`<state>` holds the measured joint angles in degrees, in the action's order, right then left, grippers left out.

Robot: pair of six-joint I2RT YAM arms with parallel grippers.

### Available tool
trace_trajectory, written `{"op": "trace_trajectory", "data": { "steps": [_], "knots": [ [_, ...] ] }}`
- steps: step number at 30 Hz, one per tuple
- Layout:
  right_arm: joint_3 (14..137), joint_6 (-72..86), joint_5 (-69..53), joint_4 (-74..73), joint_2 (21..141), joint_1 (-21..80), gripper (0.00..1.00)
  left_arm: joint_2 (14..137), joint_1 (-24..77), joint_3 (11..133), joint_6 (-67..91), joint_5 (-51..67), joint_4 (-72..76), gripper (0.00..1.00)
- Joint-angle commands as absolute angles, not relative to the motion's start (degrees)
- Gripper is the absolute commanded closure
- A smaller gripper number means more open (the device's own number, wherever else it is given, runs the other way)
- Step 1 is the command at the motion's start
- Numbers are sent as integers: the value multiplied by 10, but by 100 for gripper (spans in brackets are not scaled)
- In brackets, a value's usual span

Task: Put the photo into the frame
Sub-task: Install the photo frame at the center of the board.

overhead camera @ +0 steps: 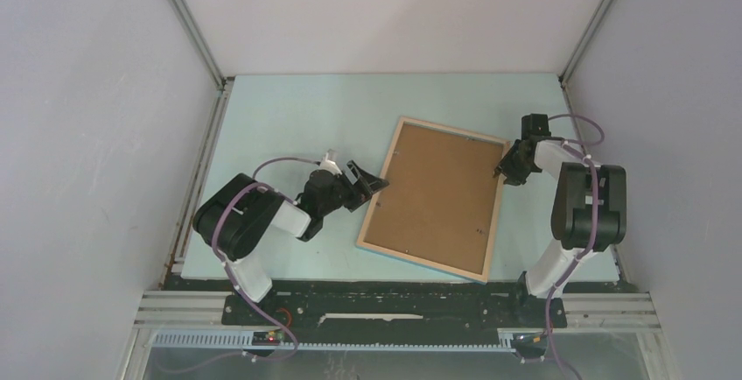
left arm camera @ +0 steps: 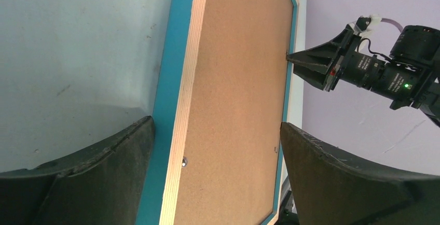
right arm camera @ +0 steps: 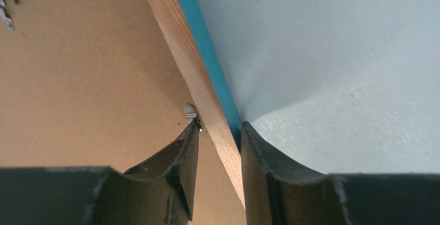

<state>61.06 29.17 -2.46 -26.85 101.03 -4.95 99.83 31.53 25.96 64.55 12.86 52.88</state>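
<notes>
The right gripper (right arm camera: 220,125), half-closed astride a rail of the face-down blue-and-light-wood picture frame (right arm camera: 174,28) (pinching or not, I cannot tell), could miss the small metal tab (right arm camera: 191,111) and shove the frame across the pale counter (right arm camera: 337,54). The left gripper (left arm camera: 217,123) gapes empty; the balloon photo is unseen.

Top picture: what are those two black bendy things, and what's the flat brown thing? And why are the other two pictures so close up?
Those are two robot arms. The top picture looks down from above; the others come from cameras on their wrists. On the pale table lies a picture frame, face down, showing its brown backing board. The left fingers are wide open, holding nothing. The right fingers straddle the frame's wooden edge; I can't tell if they squeeze it. No photo shows.
</notes>
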Motion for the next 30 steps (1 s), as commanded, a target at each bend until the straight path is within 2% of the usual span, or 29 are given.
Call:
{"op": "trace_trajectory", "data": {
  "steps": [1,6,9,10,12,14,17,23,30],
  "knots": [
    [573,394,-30,-201,1009,-48,100,1006,315,244,665,156,574,8],
    [514,489,-47,-135,962,-64,100,1014,310,242,670,167,592,8],
    [512,464,-68,-108,954,-57,99,1017,309,242,671,170,596,9],
    [520,445,-74,-114,958,-54,95,1018,309,241,674,171,600,9],
    [537,410,-56,-144,961,-49,70,1021,308,239,678,171,611,9],
    [539,376,-35,-163,958,-48,52,1024,307,237,685,172,620,10],
    [545,331,-36,-172,962,-53,42,1031,304,234,694,177,635,10],
    [611,266,-11,-235,1004,-49,37,1035,302,234,692,180,645,12],
    [644,250,40,-264,1025,-40,43,1032,303,230,692,172,646,13]
  ]
}}
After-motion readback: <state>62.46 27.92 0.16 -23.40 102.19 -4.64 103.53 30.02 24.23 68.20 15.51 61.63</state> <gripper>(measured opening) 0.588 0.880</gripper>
